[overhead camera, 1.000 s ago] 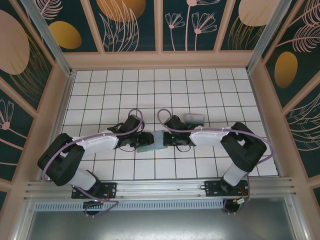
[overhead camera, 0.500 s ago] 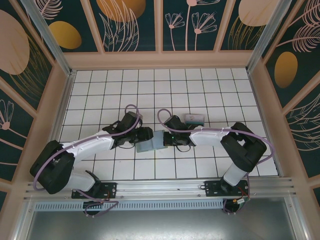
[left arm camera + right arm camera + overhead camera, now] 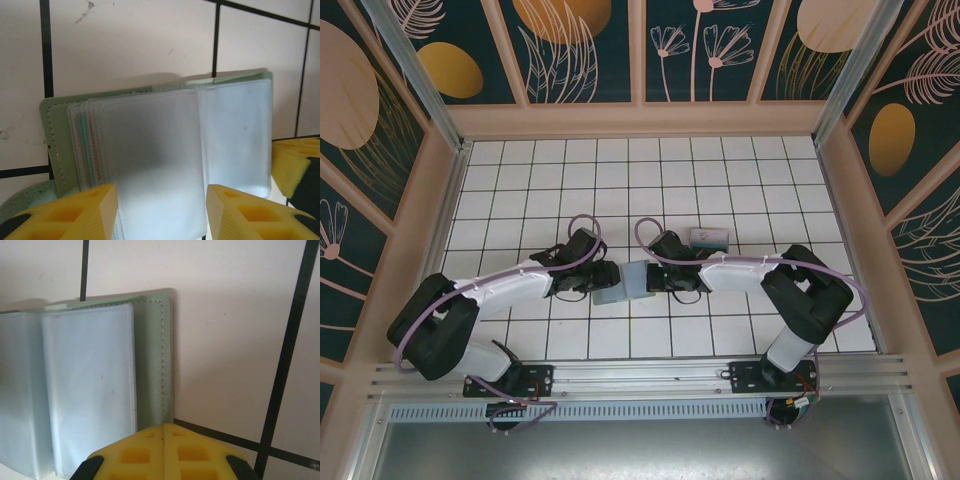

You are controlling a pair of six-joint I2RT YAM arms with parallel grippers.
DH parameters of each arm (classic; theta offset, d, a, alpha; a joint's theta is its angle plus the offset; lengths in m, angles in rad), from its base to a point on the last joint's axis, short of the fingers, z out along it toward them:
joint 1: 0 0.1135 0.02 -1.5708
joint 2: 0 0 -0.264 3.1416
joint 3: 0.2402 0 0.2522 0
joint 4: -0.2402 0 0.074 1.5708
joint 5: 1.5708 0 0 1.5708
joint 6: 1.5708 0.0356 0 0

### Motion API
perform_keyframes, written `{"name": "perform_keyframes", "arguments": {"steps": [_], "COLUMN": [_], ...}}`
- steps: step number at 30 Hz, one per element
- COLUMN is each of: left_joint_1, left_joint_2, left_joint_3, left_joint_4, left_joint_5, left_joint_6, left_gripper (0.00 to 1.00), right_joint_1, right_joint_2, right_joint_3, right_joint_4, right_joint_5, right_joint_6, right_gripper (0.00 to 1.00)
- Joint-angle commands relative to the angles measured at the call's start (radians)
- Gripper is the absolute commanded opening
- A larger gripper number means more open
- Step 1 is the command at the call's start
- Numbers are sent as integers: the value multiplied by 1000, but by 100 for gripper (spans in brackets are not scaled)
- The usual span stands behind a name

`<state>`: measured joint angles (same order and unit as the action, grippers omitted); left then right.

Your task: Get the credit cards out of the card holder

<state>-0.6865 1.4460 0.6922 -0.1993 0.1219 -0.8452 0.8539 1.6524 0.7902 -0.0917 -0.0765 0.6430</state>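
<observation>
Card holder (image 3: 623, 283) lying open on the tiled floor (image 3: 720, 180) between both arms, frosted sleeves blurring their contents, left gripper (image 3: 162, 212) parted astride a sleeve, tips cut off, right gripper (image 3: 164, 445) clenched at the cover edge, pinch unclear, small box near.

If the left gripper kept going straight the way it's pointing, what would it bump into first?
The card holder. The left gripper points right at its clear plastic pockets, with its jaws open on either side. How high it is above them is unclear.

White tiled table (image 3: 520, 170) with open card holder (image 3: 625, 283), credit cards (image 3: 708, 238)
</observation>
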Motion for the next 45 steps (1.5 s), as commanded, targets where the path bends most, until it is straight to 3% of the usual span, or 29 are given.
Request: {"name": "perform_keyframes", "arguments": {"steps": [1,10,19,25,35,45], "left_joint_1": [2,3,2,3,2,-1], "left_joint_2": [23,2,42,54,11,52], "left_joint_3": [-5,-7,-8,-6,-6,43], "left_joint_4": [-28,-46,-8,70,103,199], "left_joint_5": [0,-19,30,111,134,227], "left_joint_6": [14,11,19,21,26,27], "left_gripper": [50,51,51,57,64,58], "right_joint_1": [17,17,17,18,19,15], "right_joint_2": [40,48,55,55,60,-2], "right_joint_3": [-11,-3,4,2,3,-22], "right_joint_4": [-21,-25,-26,-27,-26,-32], "right_joint_5": [3,3,1,3,4,60], "right_joint_6": [17,12,10,13,15,42], "right_gripper": [0,0,0,0,0,0]}}
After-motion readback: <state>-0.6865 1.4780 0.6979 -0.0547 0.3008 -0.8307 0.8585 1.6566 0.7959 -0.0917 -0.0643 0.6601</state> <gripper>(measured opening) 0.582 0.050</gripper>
